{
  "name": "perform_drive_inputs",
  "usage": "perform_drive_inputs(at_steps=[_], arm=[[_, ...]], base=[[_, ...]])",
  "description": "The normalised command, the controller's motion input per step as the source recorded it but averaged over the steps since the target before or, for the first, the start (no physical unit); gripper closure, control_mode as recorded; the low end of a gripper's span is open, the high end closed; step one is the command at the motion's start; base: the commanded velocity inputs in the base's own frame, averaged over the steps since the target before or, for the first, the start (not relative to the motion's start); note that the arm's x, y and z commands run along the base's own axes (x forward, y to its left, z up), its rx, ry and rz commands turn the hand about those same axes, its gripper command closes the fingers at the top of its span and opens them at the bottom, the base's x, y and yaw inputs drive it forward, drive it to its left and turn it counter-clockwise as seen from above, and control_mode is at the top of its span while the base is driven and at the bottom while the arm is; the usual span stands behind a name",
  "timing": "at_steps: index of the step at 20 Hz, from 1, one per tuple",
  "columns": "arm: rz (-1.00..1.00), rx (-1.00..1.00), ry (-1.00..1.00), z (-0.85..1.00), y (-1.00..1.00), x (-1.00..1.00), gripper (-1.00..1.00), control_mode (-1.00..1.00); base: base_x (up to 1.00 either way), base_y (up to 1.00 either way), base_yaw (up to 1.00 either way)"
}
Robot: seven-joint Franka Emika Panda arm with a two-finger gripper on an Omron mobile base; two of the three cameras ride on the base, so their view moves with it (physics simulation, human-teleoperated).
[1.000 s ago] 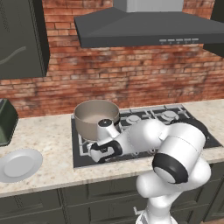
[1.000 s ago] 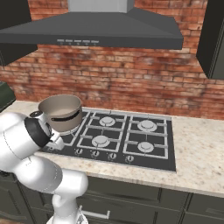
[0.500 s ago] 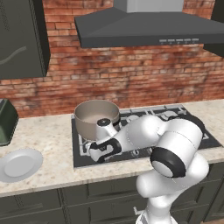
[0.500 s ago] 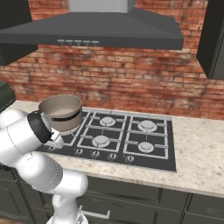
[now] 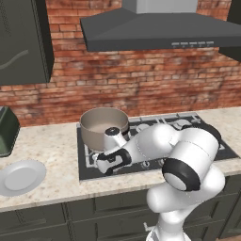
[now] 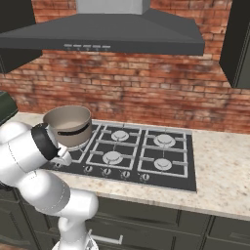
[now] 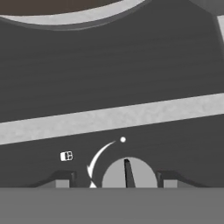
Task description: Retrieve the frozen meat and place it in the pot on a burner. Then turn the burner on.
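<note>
Matt metal pot (image 5: pixel 104 127) – speckled stone counter (image 5: pixel 52 146)

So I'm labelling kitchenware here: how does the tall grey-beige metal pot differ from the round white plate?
The grey-beige metal pot is deep with tall straight sides; the round white plate is flat and shallow. The pot stands on the black cooktop; the plate lies on the speckled counter, left of it. The pot's inside is beige, the plate's is white. Both are round.

Arm bent low leftward, pincer (image 7: pixel 116 180) fingers apart, wrist angled down.
</note>
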Motion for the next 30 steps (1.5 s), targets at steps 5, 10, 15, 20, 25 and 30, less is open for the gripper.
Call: perform_drive_inputs(at_steps=[5,10,15,20,25,30], arm=[[0.00,0.00,0.00,0.00,0.00,0.00,1.00,-1.00],[0.00,0.00,0.00,0.00,-0.01,0.00,1.00,-1.00],[0.01,0.00,0.00,-0.04,-0.06,0.00,1.00,-1.00],[0.05,0.00,0.00,-0.02,-0.04,0.00,1.00,-1.00],[0.12,0.00,0.00,-0.12,0.00,0.00,1.00,-1.00],[0.19,0.00,0.00,-0.03,0.00,0.00,1.00,-1.00]], base=[[0.00,0.00,0.00],[0.00,0.00,0.00],[0.00,0.00,0.00],[0.00,0.00,0.00],[0.00,0.00,0.00],[0.00,0.00,0.00]])
